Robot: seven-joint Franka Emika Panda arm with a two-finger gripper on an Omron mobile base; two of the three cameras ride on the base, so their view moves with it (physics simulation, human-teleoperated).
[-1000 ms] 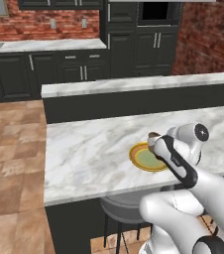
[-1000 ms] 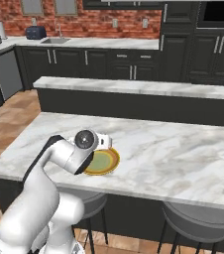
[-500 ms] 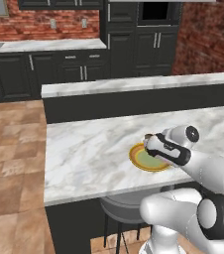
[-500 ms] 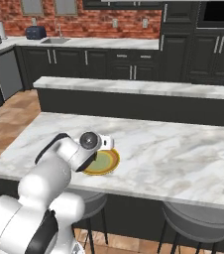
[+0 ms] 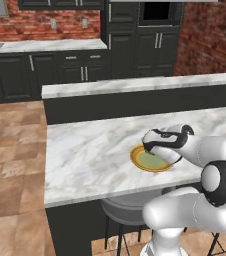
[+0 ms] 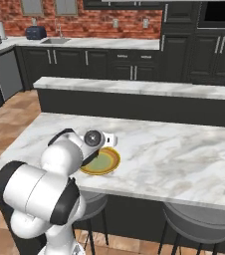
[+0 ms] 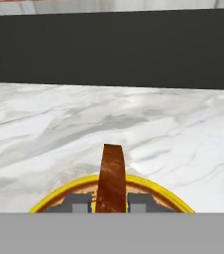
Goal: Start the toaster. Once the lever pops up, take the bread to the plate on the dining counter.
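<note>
My gripper (image 7: 111, 203) is clamped on the bread (image 7: 111, 178), slice standing on edge between my fingers (image 7: 78, 203), bottom centre of the hand view. It sits right over the plate (image 5: 138, 158), which lies centre-right of the left base view on the dining counter (image 5: 85, 155). Toaster (image 6: 35, 33) upper left, right base view.

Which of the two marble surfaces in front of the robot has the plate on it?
The lower, nearer slab of the dining counter carries the plate; the raised ledge behind it sits higher.
</note>
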